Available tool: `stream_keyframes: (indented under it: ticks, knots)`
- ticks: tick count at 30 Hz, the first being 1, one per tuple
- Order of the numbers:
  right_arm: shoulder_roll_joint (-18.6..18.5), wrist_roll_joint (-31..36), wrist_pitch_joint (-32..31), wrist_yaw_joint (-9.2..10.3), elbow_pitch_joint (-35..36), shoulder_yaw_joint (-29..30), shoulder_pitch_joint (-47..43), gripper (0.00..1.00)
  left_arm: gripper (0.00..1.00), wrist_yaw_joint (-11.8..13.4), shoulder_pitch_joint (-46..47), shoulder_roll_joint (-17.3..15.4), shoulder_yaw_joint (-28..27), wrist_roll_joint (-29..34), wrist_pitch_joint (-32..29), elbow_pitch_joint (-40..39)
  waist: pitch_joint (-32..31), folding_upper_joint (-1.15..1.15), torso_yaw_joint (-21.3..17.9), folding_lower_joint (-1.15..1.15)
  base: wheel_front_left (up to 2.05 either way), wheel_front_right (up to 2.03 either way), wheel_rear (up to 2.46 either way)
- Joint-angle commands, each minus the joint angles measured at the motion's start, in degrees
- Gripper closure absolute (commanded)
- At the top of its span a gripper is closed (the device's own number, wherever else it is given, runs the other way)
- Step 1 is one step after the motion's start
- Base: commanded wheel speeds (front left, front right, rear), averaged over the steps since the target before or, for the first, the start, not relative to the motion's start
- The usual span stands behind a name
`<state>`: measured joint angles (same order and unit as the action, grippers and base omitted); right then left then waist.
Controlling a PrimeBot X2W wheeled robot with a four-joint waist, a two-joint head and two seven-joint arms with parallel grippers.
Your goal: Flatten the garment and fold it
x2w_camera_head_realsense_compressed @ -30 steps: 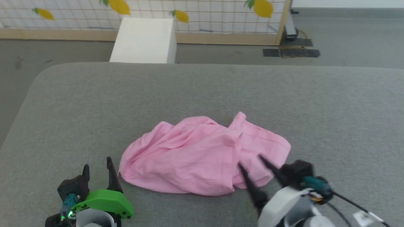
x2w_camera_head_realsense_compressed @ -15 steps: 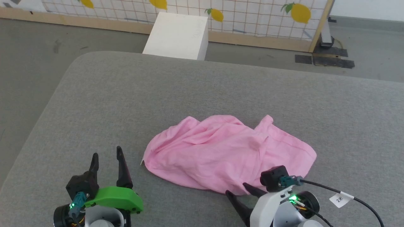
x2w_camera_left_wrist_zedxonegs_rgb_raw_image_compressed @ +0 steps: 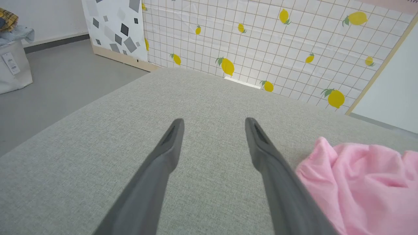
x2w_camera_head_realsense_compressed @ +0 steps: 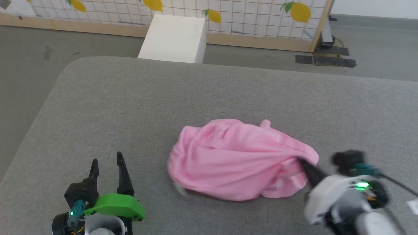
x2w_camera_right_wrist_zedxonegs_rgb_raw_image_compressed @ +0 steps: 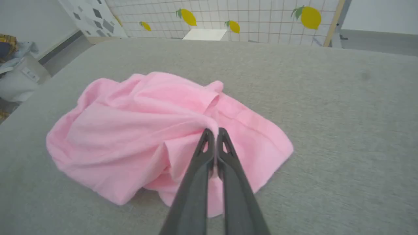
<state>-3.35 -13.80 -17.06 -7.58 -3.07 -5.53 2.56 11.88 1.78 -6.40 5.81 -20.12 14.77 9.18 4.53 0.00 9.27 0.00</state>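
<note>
The garment (x2w_camera_head_realsense_compressed: 241,160) is found on the grey cushion (x2w_camera_head_realsense_compressed: 98,107), near its front edge and to the right of the middle. It lies in a crumpled heap and is not yet flattened. A fold of it is pinched by the right gripper (x2w_camera_right_wrist_zedxonegs_rgb_raw_image_compressed: 214,132), whose two fingers are pressed together with the pink cloth between the tips. Tight creases are seen running from the heap toward this pinch, so it is judged that the cloth is held there in order to be drawn out and spread.

The left gripper (x2w_camera_left_wrist_zedxonegs_rgb_raw_image_compressed: 214,121) is held with its fingers spread wide and nothing between them. It is placed to the left of the garment, near it but apart. It is probably kept ready for the opposite edge, since two holds are needed to stretch such a cloth.

The garment is thin, soft and much wrinkled, with a hemmed band visible on its right side in the right wrist view. The cushion is covered by a coarse woven fabric, and its far left corner is rounded. The fingers are long, dark, smooth and tapered to narrow tips, a shape well suited to a thin fold.
</note>
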Motion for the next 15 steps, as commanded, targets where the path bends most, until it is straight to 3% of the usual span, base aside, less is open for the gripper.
stream_keyframes:
  ticks: [1,8,11,13,15]
  knots:
    - [-0.56,1.60,0.29,0.09,1.46,3.21,-1.11,1.00,0.00,-0.51,-0.68,0.39,-0.35,0.31,0.22,0.06,-0.19,0.00,-1.51,0.00,0.00,0.00,0.00]
    - [0.19,7.32,-2.43,0.09,5.62,21.11,-6.43,1.00,0.00,-1.54,-0.71,0.97,-0.37,1.06,0.22,0.23,-0.19,0.00,-4.56,0.00,0.00,0.00,0.00]
    - [0.41,7.23,-3.27,0.09,4.69,25.45,-7.53,1.00,0.00,-1.88,-0.77,1.13,-0.15,1.20,0.22,0.50,-0.18,0.00,-5.78,0.00,0.00,0.00,0.00]
    - [0.43,4.15,-2.13,0.09,3.40,25.25,-7.68,1.00,0.00,-2.46,-0.83,1.09,0.19,1.13,0.22,0.91,-0.18,0.00,-6.59,0.00,0.00,0.00,0.00]
    - [0.44,2.02,-0.10,0.09,2.16,24.47,-7.96,0.15,0.00,-3.40,-0.71,0.91,0.79,0.95,0.14,1.42,-0.17,0.00,-7.26,0.00,0.00,0.00,0.00]
